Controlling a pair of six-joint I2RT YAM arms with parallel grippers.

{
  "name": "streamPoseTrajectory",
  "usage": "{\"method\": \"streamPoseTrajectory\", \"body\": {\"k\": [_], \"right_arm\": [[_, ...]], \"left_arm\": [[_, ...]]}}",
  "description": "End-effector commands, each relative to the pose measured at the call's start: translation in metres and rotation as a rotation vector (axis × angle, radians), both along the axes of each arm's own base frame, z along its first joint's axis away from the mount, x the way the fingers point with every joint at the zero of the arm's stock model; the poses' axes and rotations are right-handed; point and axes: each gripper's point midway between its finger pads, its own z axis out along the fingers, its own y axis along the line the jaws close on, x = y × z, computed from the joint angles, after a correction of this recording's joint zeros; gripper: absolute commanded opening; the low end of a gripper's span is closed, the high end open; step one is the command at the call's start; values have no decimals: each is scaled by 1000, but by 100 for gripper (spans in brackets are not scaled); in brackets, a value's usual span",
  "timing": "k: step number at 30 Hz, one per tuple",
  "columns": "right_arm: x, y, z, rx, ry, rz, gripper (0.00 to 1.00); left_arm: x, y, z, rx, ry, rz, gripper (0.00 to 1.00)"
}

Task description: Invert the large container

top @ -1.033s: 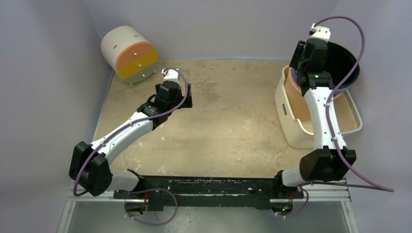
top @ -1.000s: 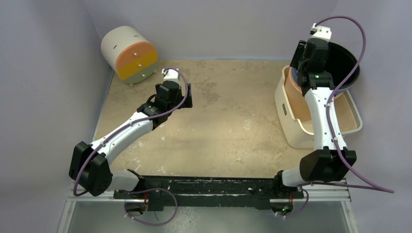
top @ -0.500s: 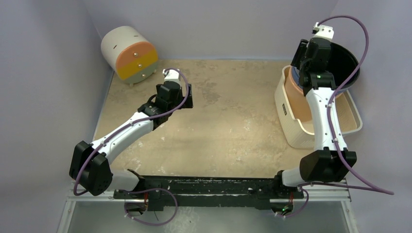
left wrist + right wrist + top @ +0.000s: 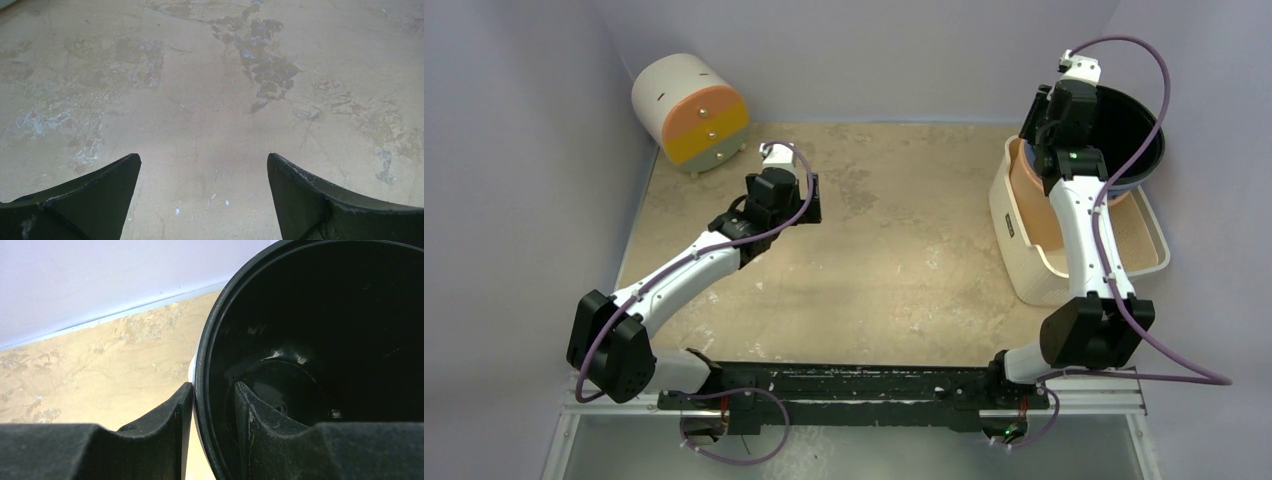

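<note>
The large container is a black bowl, resting tilted in the white basket at the right. My right gripper is partly open around its left rim. In the right wrist view, one finger is outside the rim and the other inside the bowl, with the gripper not yet closed on the wall. My left gripper is open and empty over the bare tabletop left of centre. In the left wrist view only the stained table shows between its fingers.
An orange bowl-like piece stands inside the white basket, under the black bowl. A white cylinder with orange and yellow drawer fronts lies at the back left corner. Walls close the table at the back and sides.
My right gripper and the black bowl have hardly moved. The left arm has not moved.
</note>
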Motion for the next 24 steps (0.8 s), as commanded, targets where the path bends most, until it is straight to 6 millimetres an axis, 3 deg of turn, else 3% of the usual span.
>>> {"method": "streamPoseTrajectory", "body": {"k": [1, 5, 9, 20, 24], "right_arm": [[-4, -5, 27, -3, -81, -24, 39], [-10, -4, 41, -2, -112, -22, 50], [-15, -4, 53, -3, -136, -25, 54], [-12, -6, 38, -7, -102, -30, 48], [-11, -7, 35, -10, -99, -32, 42]], "left_arm": [[3, -2, 3, -7, -25, 5, 94], [2, -2, 4, -6, -23, 5, 94], [2, -2, 4, -7, -24, 5, 94], [1, -2, 1, -5, -18, 7, 94], [0, -3, 2, -6, -19, 5, 94]]}}
